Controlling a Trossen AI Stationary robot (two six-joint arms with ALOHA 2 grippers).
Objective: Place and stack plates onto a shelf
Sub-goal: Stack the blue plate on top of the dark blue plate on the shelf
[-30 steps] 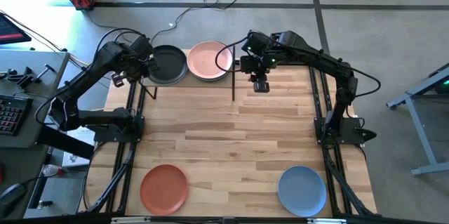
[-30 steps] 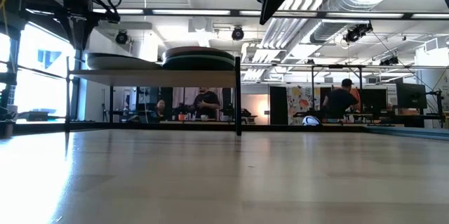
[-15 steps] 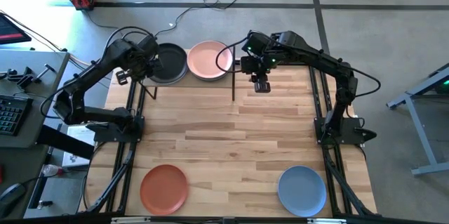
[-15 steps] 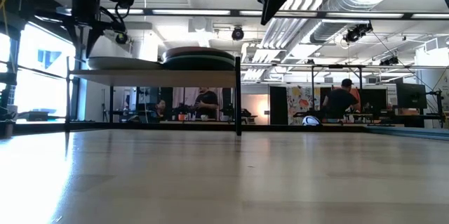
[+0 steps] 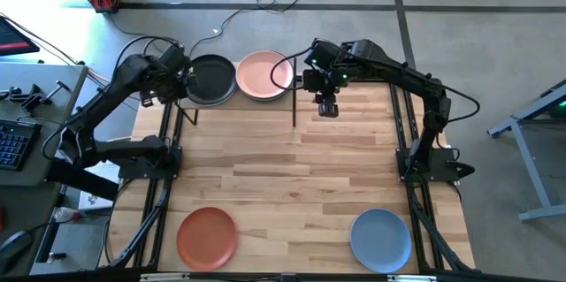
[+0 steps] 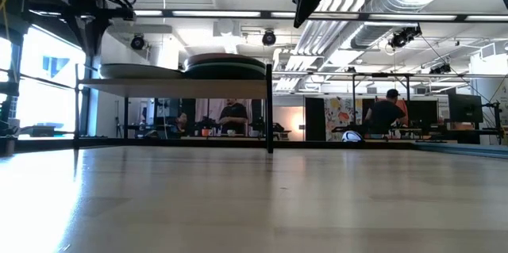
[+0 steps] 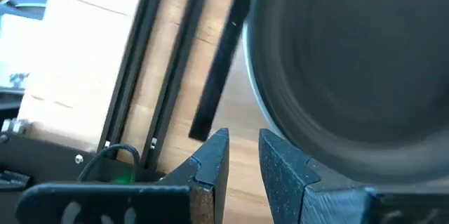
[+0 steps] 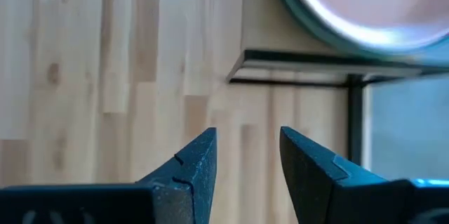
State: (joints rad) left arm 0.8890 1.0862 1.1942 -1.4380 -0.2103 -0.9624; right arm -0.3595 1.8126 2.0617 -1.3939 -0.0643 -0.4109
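From above, four plates show their faces: a charcoal plate (image 5: pixel 210 80) and a pink plate (image 5: pixel 263 75) side by side on the shelf (image 5: pixel 294 96), plus a terracotta plate (image 5: pixel 207 237) and a blue plate (image 5: pixel 380 239) well apart from the shelf on the table's opposite edge.

At table level, the shelf (image 6: pixel 175 84) carries two stacks (image 6: pixel 225 66).

The left gripper (image 7: pixel 242 155), beside the charcoal plate (image 7: pixel 351 69), holds nothing, fingers narrowly parted.

The right gripper (image 8: pixel 247 155), beside the shelf's corner, stands open and empty.
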